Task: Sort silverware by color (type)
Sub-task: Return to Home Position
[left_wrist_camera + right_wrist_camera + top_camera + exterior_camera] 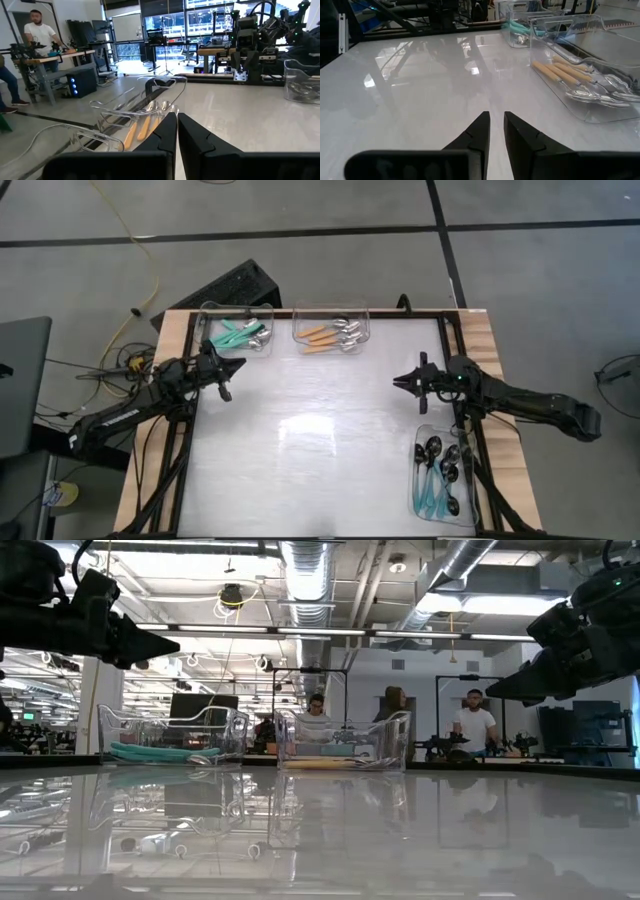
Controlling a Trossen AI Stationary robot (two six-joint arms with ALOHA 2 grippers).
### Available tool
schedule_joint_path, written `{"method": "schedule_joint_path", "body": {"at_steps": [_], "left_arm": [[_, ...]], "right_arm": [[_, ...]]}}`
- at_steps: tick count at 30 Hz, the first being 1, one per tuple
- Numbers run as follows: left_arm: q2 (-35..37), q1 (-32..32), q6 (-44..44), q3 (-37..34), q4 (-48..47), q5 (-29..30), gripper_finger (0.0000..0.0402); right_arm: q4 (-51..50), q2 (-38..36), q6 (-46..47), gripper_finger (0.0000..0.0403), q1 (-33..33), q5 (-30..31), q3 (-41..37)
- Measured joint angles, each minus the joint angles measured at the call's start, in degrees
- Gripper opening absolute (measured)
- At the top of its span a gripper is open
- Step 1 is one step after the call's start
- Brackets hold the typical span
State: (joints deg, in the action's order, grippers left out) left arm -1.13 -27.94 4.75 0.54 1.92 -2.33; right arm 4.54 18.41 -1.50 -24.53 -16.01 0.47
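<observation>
The silverware lies sorted in three clear bins. Teal-handled silver spoons (238, 333) are in the far left bin, and orange-handled silver spoons (330, 333) fill the far middle bin (580, 70). Black-bowled spoons with teal handles (440, 472) are in the near right bin. My left gripper (238, 364) hovers shut over the table's left side, level, pointing toward the middle. My right gripper (397, 381) hovers at the right side, facing it. Its fingertips (497, 114) stand a narrow gap apart with nothing between them. Neither gripper touches anything.
The glossy white tabletop (320, 430) lies bare between the two grippers. Dark rails run along its left and right edges. A black case (235, 285) and cables lie on the floor beyond the far edge. People sit at benches (470, 725) in the room behind.
</observation>
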Motion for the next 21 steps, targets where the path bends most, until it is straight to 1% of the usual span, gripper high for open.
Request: {"method": "schedule_joint_path", "body": {"at_steps": [21], "left_arm": [[0.00, 0.00, 0.00, -0.02, 0.02, 0.00, 0.0000]], "right_arm": [[0.00, 0.00, 0.00, 0.0082, 0.00, 0.00, 0.00]]}}
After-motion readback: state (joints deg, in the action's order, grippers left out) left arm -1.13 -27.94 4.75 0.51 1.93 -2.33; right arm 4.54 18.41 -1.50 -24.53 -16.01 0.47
